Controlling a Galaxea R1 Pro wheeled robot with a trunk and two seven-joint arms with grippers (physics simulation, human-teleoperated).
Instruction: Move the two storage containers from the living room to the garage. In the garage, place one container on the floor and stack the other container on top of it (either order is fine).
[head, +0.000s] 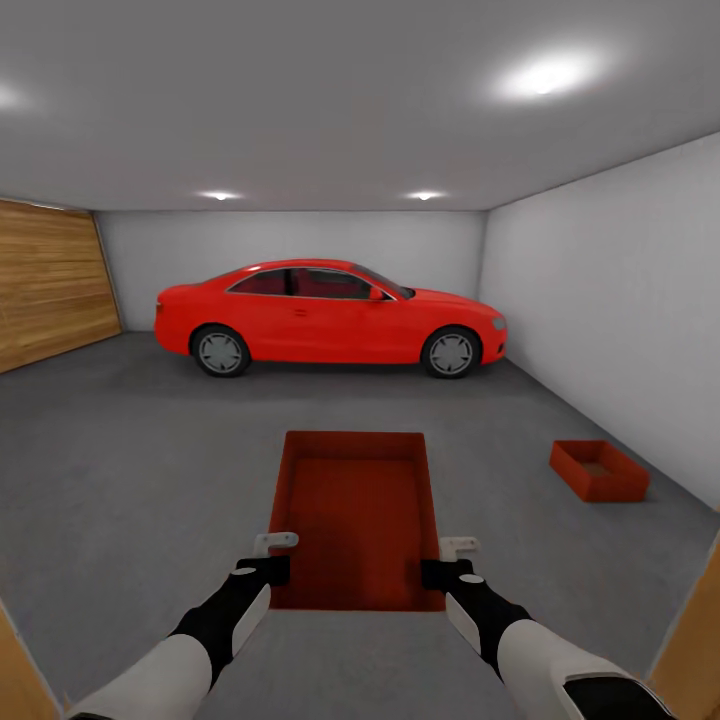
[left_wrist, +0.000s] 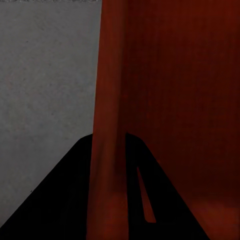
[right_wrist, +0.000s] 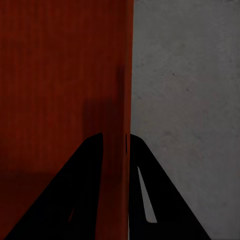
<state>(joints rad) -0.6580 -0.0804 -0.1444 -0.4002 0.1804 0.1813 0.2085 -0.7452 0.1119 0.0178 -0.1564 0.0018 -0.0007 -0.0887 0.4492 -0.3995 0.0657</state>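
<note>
Grey floor (head: 130, 450) bears 1 container (head: 598, 470), car (head: 330, 318).

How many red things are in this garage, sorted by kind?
Storage containers: 2, one held between the left end effector and right end effector, one on the floor by the right wall.
Cars: 1.
Total: 3 red things.

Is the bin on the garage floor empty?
Empty, as far as visible: the far bin shows bare inner walls and bottom, nothing inside.
</note>
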